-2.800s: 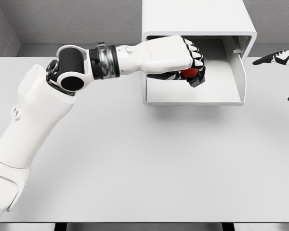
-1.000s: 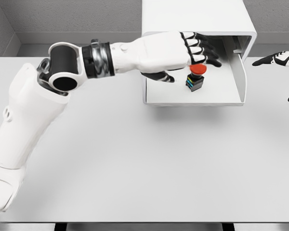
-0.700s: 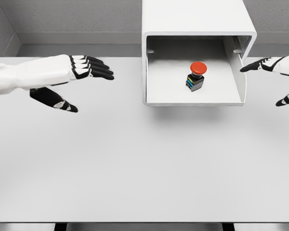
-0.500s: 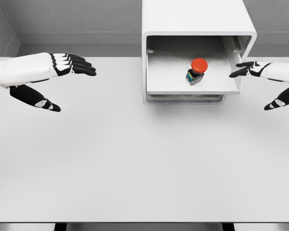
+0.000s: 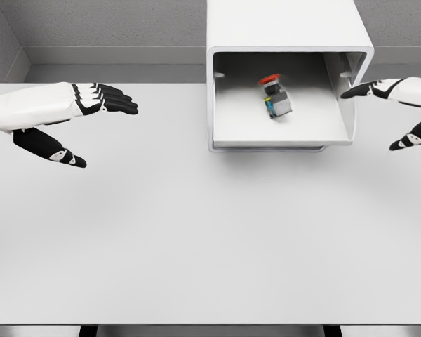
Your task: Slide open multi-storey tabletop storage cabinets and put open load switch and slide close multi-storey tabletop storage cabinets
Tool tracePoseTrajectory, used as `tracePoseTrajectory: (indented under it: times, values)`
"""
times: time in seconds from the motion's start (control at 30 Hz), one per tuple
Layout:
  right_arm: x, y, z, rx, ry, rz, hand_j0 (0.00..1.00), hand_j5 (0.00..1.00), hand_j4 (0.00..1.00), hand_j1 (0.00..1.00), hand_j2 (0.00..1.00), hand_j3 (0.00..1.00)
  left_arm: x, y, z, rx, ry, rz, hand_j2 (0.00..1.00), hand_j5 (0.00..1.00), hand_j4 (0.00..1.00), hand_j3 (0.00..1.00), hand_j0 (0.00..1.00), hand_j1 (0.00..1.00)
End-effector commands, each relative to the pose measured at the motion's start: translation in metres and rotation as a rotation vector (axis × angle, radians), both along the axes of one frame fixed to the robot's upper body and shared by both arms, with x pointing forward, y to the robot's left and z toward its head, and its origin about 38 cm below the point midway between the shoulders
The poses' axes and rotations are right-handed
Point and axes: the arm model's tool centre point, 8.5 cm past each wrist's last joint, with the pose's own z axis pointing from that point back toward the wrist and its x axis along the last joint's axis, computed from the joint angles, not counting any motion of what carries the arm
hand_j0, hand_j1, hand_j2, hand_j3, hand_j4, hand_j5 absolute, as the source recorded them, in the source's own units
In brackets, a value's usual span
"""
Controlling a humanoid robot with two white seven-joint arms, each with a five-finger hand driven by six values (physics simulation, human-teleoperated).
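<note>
A: What is sitting on the bench (image 5: 196,239)?

B: A white cabinet (image 5: 288,28) is standing at its far edge, with its drawer (image 5: 281,130) sticking out toward the camera.

A: And the hands?

B: The left hand (image 5: 70,116) is hovering over the bench well to the left of the cabinet, fingers spread and gripping nothing. The right hand (image 5: 400,109) is reaching in from the right with open fingers, its fingertips just beside the drawer's right wall.

A: Where is the switch (image 5: 274,96)?

B: It is lying tilted inside the drawer, its red button pointing toward the back
</note>
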Motion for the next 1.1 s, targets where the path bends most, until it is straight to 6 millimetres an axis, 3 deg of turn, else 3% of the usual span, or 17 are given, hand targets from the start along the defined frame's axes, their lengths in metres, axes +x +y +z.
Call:
tracePoseTrajectory:
  times: [0.0, 0.1, 0.3, 0.5, 1.07]
  values:
    - [0.000, -0.002, 0.006, 0.011, -0.012, -0.008, 1.00, 1.00, 1.00, 1.00, 1.00, 1.00, 0.000, 0.000, 0.001, -0.007, 0.003, 0.002, 1.00, 1.00, 1.00, 1.00, 1.00, 1.00]
    - [-0.002, -0.003, 0.010, 0.003, -0.020, -0.007, 1.00, 1.00, 1.00, 1.00, 1.00, 1.00, 0.000, -0.001, 0.001, -0.009, 0.003, -0.001, 1.00, 1.00, 1.00, 1.00, 1.00, 1.00]
    - [-0.021, 0.041, 0.018, -0.002, -0.046, 0.146, 1.00, 1.00, 1.00, 1.00, 1.00, 1.00, 0.001, -0.001, 0.002, -0.014, 0.000, -0.001, 1.00, 1.00, 1.00, 1.00, 1.00, 1.00]
    - [-0.031, 0.058, 0.019, -0.005, -0.047, 0.208, 1.00, 1.00, 1.00, 1.00, 1.00, 1.00, 0.001, -0.001, 0.002, -0.012, 0.000, 0.000, 1.00, 1.00, 1.00, 1.00, 1.00, 1.00]
    - [-0.022, 0.098, -0.005, 0.071, -0.012, 0.290, 1.00, 1.00, 1.00, 1.00, 1.00, 1.00, 0.002, 0.000, 0.000, -0.012, 0.006, 0.005, 1.00, 1.00, 1.00, 1.00, 1.00, 1.00]
